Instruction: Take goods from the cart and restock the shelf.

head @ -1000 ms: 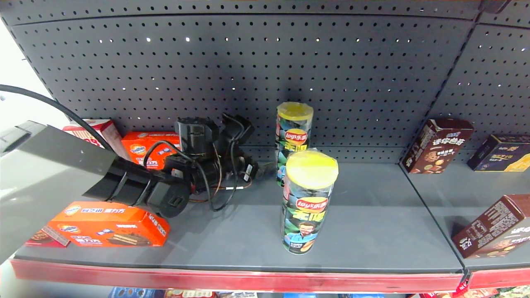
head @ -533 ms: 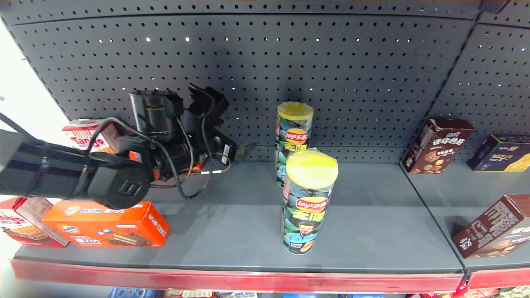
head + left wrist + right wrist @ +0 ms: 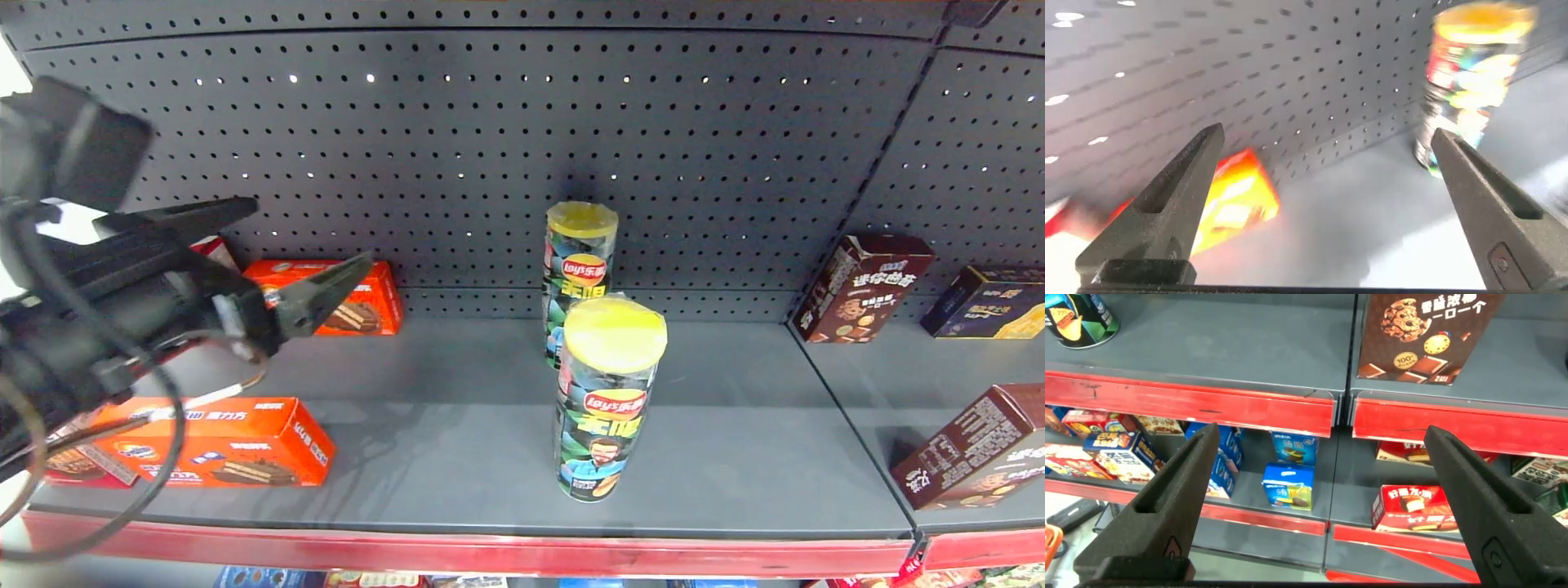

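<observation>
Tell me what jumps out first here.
Two yellow-lidded chip cans stand upright in the middle of the shelf, the front can just before the rear can. The left gripper hangs open over the shelf's left end, above an orange box lying at the front edge.

Grey shelf (image 3: 735, 441), front can (image 3: 606, 408) upright at its middle, yellow lid — rear can (image 3: 579, 261) just behind, alike

Front can (image 3: 606, 408): middle of the shelf (image 3: 735, 457).
Rear can (image 3: 578, 261): just behind it, near the back edge.
Front box (image 3: 220, 441): front-left corner.
Rear box (image 3: 382, 306): back-left.
My left gripper (image 3: 310, 233): above the left end.
</observation>
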